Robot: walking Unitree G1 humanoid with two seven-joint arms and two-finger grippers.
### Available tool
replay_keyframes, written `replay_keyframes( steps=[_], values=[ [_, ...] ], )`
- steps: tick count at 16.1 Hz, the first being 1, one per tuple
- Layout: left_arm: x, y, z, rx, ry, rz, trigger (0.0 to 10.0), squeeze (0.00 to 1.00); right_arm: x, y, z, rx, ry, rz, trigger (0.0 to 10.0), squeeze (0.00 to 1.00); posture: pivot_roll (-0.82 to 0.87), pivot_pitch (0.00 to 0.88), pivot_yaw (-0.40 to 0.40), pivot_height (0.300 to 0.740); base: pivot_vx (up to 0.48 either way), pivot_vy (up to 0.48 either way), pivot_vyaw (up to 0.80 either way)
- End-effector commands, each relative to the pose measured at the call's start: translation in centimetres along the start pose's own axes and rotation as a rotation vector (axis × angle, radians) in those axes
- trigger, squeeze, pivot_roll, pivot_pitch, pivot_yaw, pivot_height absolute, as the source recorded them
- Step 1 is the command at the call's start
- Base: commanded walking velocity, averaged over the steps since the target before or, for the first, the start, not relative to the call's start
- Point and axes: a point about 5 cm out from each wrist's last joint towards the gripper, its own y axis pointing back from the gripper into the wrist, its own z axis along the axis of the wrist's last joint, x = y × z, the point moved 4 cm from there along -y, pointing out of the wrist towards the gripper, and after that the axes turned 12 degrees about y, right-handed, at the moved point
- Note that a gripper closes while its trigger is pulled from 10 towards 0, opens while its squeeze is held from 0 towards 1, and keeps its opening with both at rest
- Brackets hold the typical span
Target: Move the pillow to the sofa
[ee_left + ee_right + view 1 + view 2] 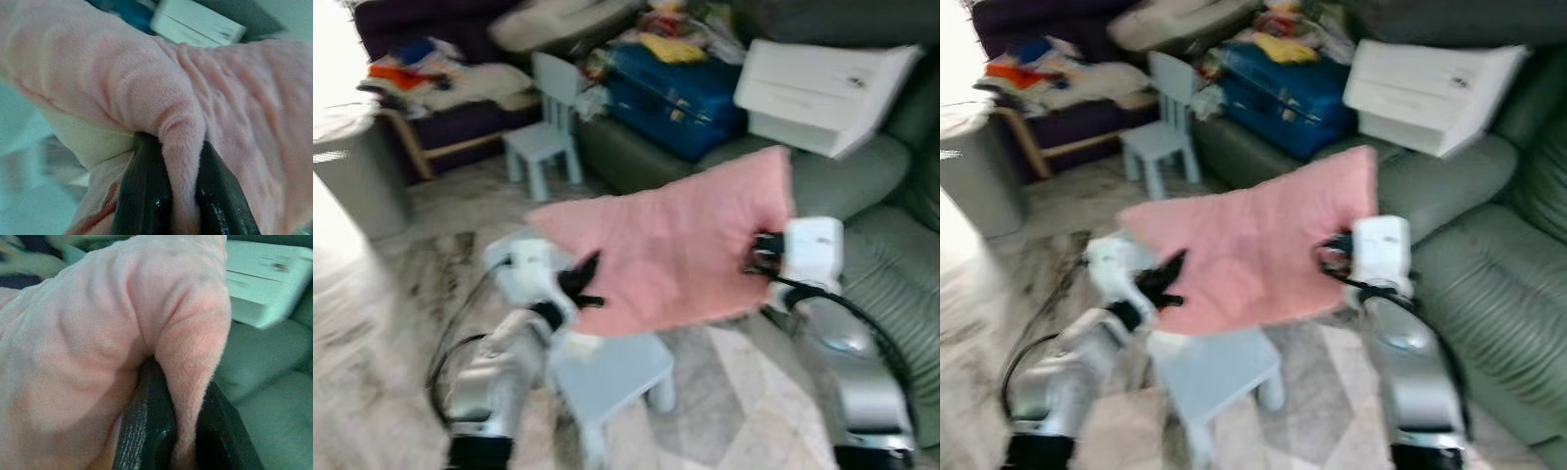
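A pink pillow hangs in the air between my two arms, above a small pale blue stool. My left gripper is shut on the pillow's left edge; the wrist view shows a fold of pink fabric pinched between its black fingers. My right gripper is shut on the right edge, with pink plush squeezed between its fingers. The green sofa lies to the right and behind the pillow.
A white box and a blue suitcase lie on the sofa's far seats. A pale blue child's chair stands behind. A grey bin is at the left, a dark cluttered couch beyond.
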Motion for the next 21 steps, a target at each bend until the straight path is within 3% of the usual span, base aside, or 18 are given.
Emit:
replay_keyframes(
  steps=[1, 21],
  values=[
    [0.1, 0.29, 0.92, -0.02, -0.018, -0.009, 10.0, 0.0, 1.06, -0.12, 1.57, -0.055, -0.011, 0.034, 10.0, 0.0, -0.12, 0.0, 0.019, 0.74, 0.289, 0.0, -0.78],
    [0.23, 0.45, 0.66, -0.007, -0.018, -0.014, 10.0, 0.0, 1.3, -0.2, 1.67, -0.057, -0.012, 0.038, 10.0, 0.0, -0.12, 0.0, 0.024, 0.74, 0.357, 0.0, -0.74]
  ],
)
